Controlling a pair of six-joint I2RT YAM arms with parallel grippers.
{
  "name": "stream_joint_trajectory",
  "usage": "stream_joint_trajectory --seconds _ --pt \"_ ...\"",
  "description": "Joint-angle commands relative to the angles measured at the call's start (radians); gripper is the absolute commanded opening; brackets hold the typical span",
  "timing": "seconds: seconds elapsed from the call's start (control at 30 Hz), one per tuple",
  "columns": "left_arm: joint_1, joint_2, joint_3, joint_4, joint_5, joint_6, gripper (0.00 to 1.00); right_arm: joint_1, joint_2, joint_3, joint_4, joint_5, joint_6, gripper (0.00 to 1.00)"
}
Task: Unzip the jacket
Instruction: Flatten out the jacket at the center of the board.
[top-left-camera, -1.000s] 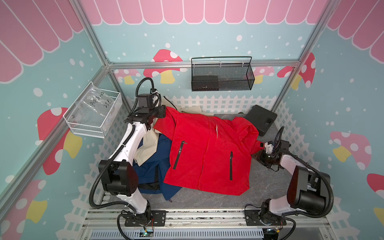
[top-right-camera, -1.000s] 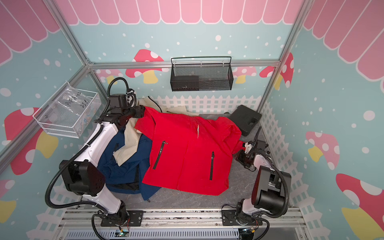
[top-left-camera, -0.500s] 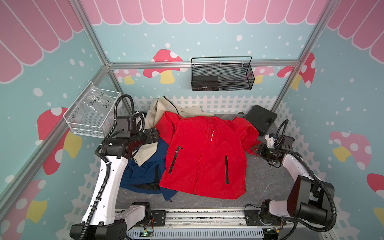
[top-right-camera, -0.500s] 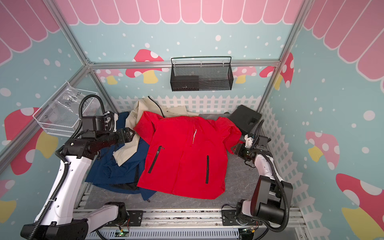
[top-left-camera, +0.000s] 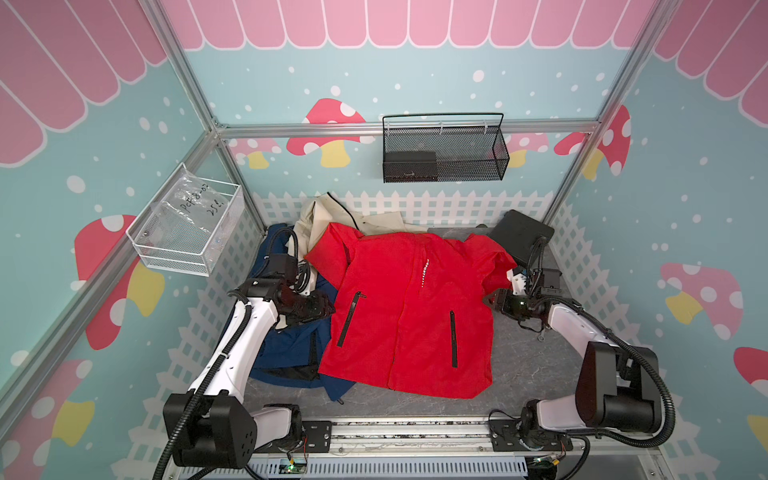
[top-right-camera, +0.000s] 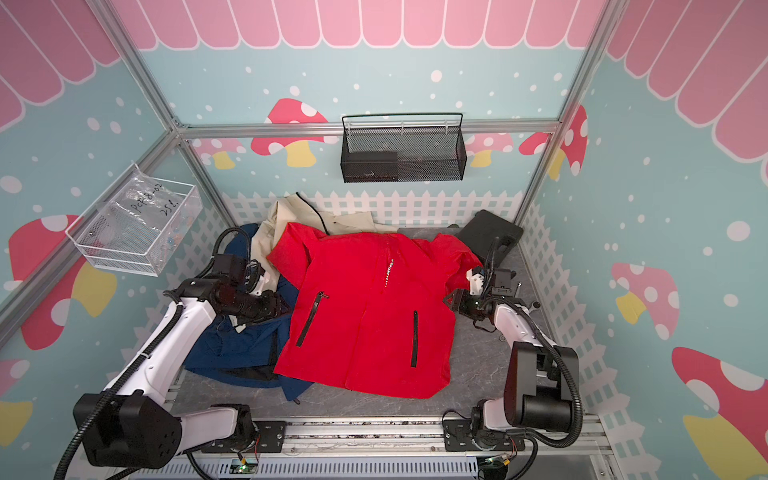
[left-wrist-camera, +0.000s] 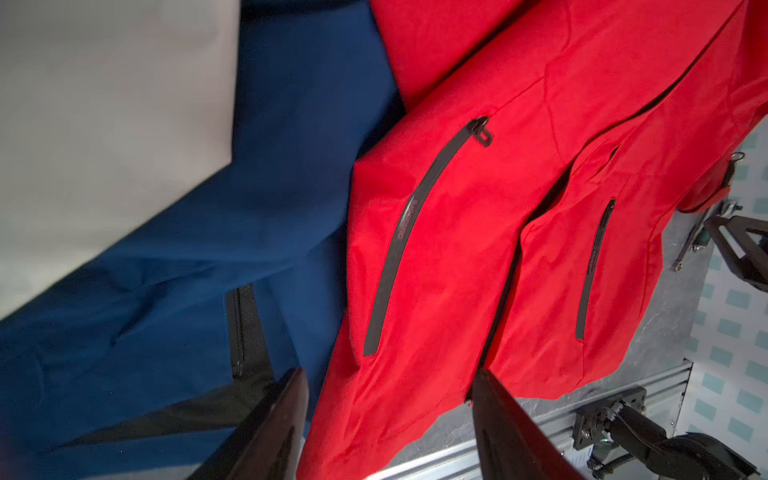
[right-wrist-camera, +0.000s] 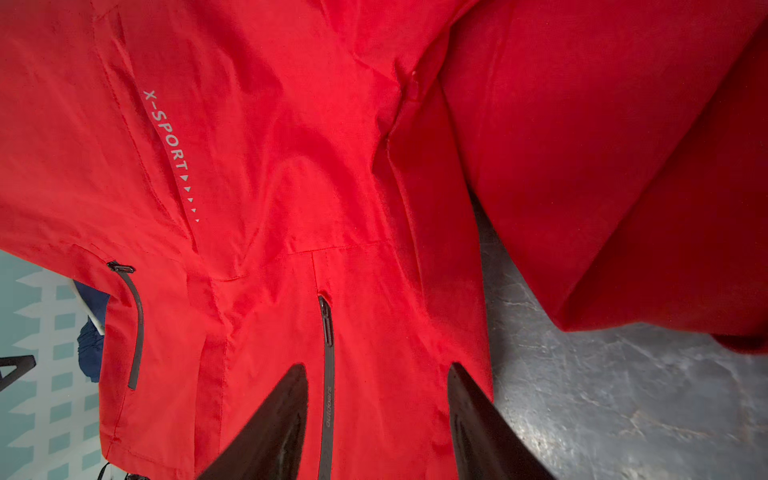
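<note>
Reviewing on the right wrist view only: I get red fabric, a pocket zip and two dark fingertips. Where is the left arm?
Observer: The left gripper hovers open over a blue jacket, at the left edge of the red jacket.
Operator: Anything else under the red one?
Observer: A beige garment pokes out behind its collar, by the fence.
Operator: What's behind my arm?
Observer: A black case sits in the back right corner, behind the right gripper.
</note>
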Motion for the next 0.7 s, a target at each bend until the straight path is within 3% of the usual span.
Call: stream_joint_trajectory --seconds 0.0,0.17,0.67 --pt "-0.017 0.001 -0.037 0.240 0.049 -0.050 0.65 0.008 0.031 -0.009 0.023 0.010 -0.032 0.55" --pt "-0.043 0.060 -0.045 0.419 0.006 -0.040 0.68 0.008 0.071 -0.016 0.049 0.015 -0.040 0.55" --pt "-0.123 0.294 0.054 0.518 0.003 0.017 0.66 0.019 0.179 -0.005 0.133 0.012 -0.057 0.60"
